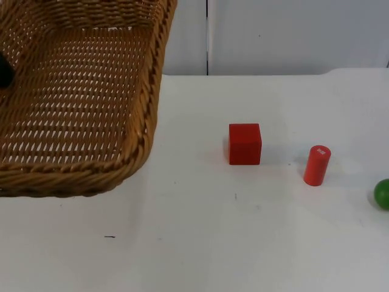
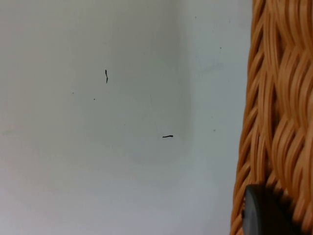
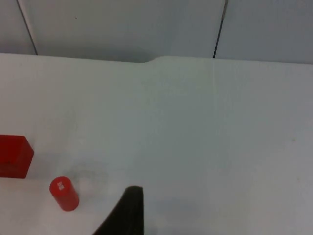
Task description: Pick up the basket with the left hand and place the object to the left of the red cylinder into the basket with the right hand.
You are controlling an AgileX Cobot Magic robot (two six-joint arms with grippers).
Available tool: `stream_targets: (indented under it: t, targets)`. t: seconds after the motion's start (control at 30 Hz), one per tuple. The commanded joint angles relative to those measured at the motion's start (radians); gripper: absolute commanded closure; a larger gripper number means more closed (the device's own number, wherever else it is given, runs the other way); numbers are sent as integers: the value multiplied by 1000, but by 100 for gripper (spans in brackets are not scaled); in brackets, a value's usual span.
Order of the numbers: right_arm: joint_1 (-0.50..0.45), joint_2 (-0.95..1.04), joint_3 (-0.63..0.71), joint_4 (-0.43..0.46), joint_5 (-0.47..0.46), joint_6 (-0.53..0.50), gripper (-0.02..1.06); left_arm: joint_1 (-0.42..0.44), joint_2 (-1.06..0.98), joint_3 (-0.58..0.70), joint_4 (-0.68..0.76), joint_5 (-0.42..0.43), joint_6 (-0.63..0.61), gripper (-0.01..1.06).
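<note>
A woven wicker basket point(image 1: 73, 176) hangs above the table's left side, tilted, with nothing in it. My left gripper point(image 2: 266, 213) is shut on the basket's rim point(image 2: 279, 98). A red cube point(image 1: 245, 144) sits on the white table just left of an upright red cylinder point(image 1: 316, 165). In the right wrist view, the red cube point(image 3: 13, 155) and the red cylinder point(image 3: 63, 193) lie off to one side of my right gripper point(image 3: 128, 215). That gripper hovers above the table, apart from both.
A green ball point(image 1: 382, 193) lies at the table's right edge, right of the cylinder. The grey partition wall point(image 1: 292, 36) closes the far side. Bare table point(image 1: 213, 243) stretches in front of the cube.
</note>
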Motion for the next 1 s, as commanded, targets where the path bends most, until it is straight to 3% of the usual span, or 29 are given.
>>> stream_targets:
  t: [0.0, 0.43, 0.5, 0.67, 0.97]
  targets:
    - [-2, 92, -69, 0, -17, -13, -1, -4, -7, 0, -4, 7, -1, 105]
    - [-2, 370, -242, 0, -19, -41, -1, -4, -7, 0, 16, 7, -3, 105]
    - [-2, 419, -285, 34, -13, -53, -1, -4, -7, 0, 16, 7, -3, 105]
    - [5, 518, -374, 188, 5, -224, -1, -4, -7, 0, 16, 7, -3, 105]
    - [134, 709, -512, 196, 21, -379, -1, -4, -7, 0, 16, 7, -3, 105]
